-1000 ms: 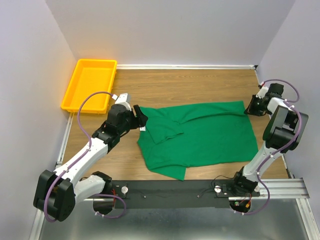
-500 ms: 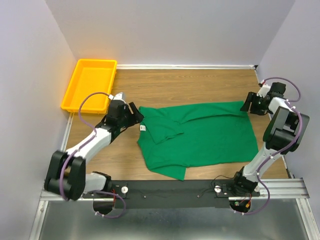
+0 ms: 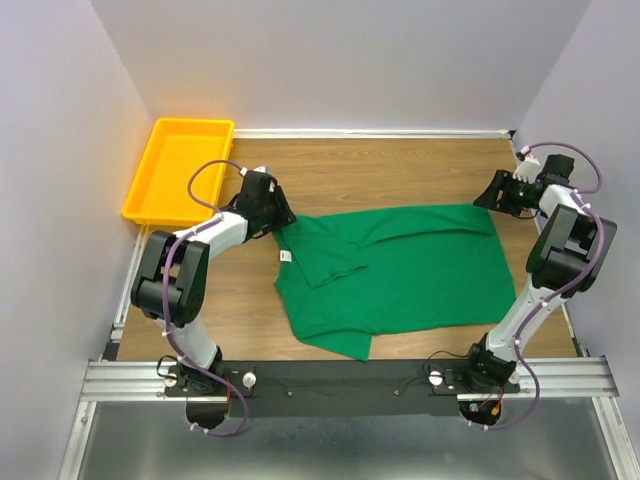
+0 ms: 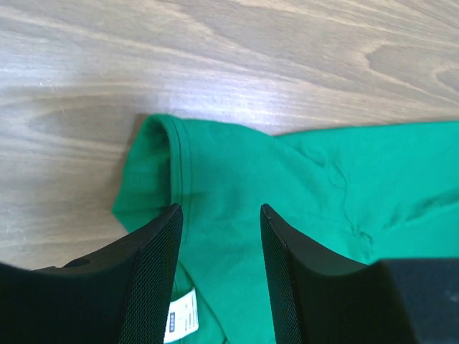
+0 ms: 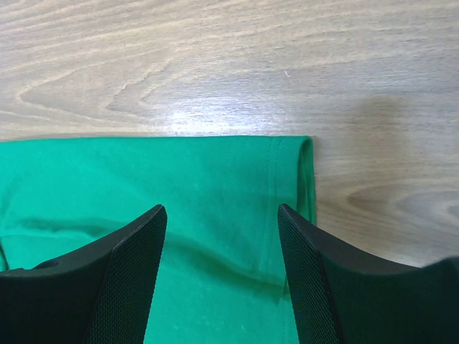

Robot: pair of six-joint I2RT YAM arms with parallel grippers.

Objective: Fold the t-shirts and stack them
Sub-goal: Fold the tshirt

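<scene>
Top view, shirt: The emerald-green t-shirt (image 3: 400, 270) is lying spread across the middle of the wooden worktop (image 3: 380, 165), with one flap turned over on its left part. I am seeing only this one shirt.

Top view, arms: I am holding the left end effector (image 3: 280, 214) at the shirt's far left corner and the right end effector (image 3: 488, 198) at its far right corner. The yellow tray (image 3: 170, 217) is sitting apart, in the far left corner.

Left wrist, end effector: The jaws are standing partly open over the hemmed edge and gripping nothing. The white neck label (image 4: 183, 320) is showing by the left finger (image 4: 154, 272).

Right wrist, end effector: The jaws are standing wide and gripping nothing, with the hemmed corner lying between and just past them.

Risk, left side: I am judging that closing here could pinch both the flap and the layer under it, which would drag the fold out of shape.

Risk, right side: The corner is sitting near the edge of the gap, so a shallow descent could be catching only the hem and letting it slip.

Risk, both: Lifting unevenly could be skewing the fold.
</scene>
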